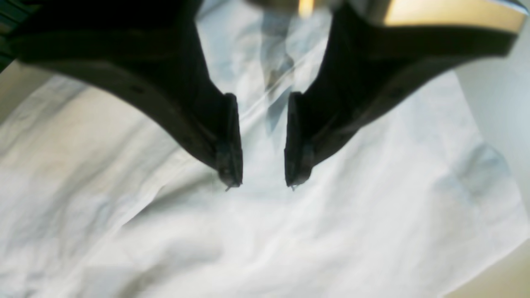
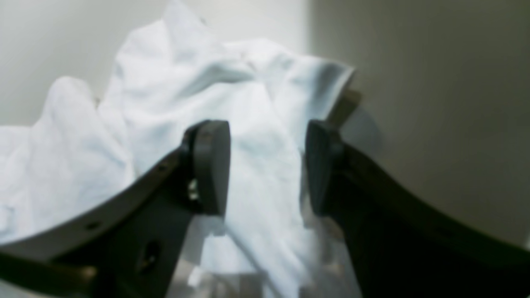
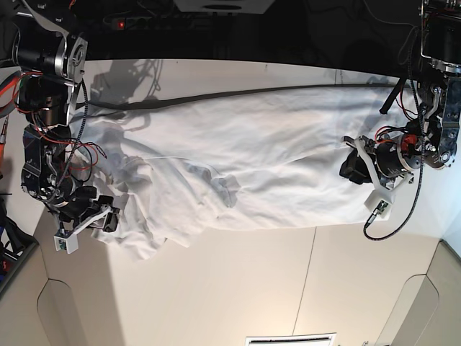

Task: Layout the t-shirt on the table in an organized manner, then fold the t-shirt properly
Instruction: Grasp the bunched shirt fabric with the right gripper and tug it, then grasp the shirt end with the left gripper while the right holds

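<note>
The near half of the table (image 3: 238,288) is left bare, giving open passage. The far half is mostly covered by the t-shirt (image 3: 259,155). A rumpled heap (image 3: 155,209) is raised at its left end. A dark shadow runs along the t-shirt's far edge.

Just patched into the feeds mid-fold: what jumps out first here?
The wrinkled white cotton t-shirt dominates, stretched long across the matte white table between the two arms. The right hand sits open at the bunched, crumpled end, cloth between its pads. The left hand hangs open over the flatter end.
</note>
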Robot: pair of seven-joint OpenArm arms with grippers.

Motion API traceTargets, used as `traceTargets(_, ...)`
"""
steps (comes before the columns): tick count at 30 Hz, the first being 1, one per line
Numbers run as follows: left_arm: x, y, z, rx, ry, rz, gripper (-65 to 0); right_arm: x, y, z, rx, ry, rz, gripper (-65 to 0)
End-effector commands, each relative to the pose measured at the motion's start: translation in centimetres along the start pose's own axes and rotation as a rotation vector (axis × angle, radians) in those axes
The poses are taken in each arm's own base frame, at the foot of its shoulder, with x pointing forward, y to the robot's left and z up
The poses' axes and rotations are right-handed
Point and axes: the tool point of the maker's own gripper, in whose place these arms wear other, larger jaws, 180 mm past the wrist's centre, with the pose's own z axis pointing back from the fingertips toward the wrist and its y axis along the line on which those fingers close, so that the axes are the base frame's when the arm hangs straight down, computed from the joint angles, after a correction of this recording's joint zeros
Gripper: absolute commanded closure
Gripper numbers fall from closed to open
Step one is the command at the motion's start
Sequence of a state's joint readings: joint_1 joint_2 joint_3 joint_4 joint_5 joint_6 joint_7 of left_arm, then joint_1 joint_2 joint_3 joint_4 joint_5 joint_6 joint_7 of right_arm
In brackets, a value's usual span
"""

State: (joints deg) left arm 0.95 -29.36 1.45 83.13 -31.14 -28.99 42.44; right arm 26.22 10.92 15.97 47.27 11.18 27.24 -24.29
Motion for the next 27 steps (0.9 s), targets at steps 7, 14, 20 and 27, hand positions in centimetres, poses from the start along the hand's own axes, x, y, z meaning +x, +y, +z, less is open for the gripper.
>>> traceTargets(7,1.8,0.6,0.5,0.007,-0.051,-0.012,-21.5,-0.8,0.3,0.4,0.04,-0.015,-0.016,-29.1)
traceTargets(14,1.9,0.6,0.5,0.007,-0.058,-0.012,-21.5,-2.0,-0.2,0.6,0.024,-0.031,-0.029,-28.1)
traceTargets(20,3.3,1.0,0.7,0.029,-0.135,0.004,-21.5,-2.0,-0.2,0.6,0.024,-0.03,-0.028,-0.5)
traceTargets(27,4.2,3.5,1.9,0.103,-0.181,0.028,-21.5,-1.4,-0.3,0.8,0.021,-0.045,-0.02,0.0)
